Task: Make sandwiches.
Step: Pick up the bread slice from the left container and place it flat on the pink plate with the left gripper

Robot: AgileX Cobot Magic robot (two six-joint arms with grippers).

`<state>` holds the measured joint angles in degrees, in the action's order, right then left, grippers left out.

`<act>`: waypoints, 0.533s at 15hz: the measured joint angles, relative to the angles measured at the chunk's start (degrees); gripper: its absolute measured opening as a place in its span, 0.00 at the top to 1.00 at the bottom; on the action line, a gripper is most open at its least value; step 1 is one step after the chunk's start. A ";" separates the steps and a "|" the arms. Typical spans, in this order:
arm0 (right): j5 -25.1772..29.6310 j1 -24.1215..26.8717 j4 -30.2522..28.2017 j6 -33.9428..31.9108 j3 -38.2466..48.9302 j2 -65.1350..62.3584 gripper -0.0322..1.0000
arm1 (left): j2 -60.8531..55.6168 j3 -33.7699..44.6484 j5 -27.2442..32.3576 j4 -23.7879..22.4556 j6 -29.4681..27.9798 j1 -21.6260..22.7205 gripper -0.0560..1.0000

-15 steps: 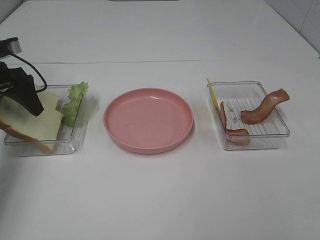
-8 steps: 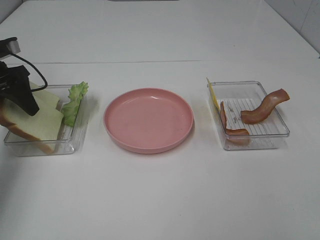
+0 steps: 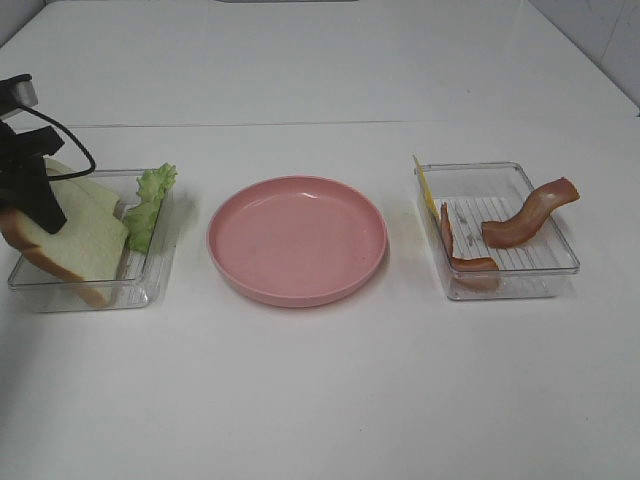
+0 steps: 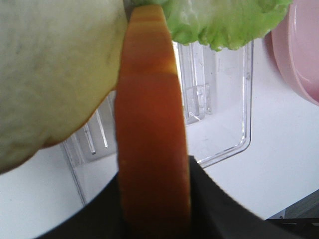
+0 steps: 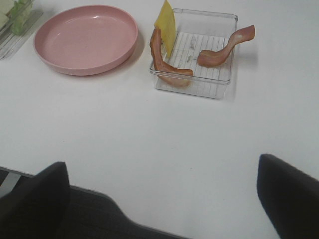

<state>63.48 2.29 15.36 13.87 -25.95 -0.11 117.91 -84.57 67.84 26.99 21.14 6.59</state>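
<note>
bread slice [image 4: 152, 129]: crust close and blurred in the left wrist view, its lower end lost in the dark end effector
left end effector [image 3: 42, 205]: arm cut off at the high view's edge, far side hidden behind the bread slice
right end effector [image 5: 162, 172]: only two dark tips, cut by the frame
plate [image 4: 301, 45]: seen whole, a cropped sliver only in the left wrist view

the left tray [image 3: 140, 295] and right tray [image 3: 520, 285] are seen as clear, glossy plastic. the pink plate [image 3: 297, 240] is shown smooth, softly shiny. the white table [image 3: 320, 400] is smooth, faintly reflective. the bread slice [image 4: 152, 124] is edged with matt brown crust.
</note>
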 joint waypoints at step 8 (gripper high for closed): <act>0.00 0.00 0.00 0.00 0.00 0.00 0.02 | -8.25 0.00 0.00 4.07 -3.67 -0.40 0.75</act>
<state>63.48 2.29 15.36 13.87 -25.95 -0.11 109.66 -84.57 67.84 31.05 17.48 6.19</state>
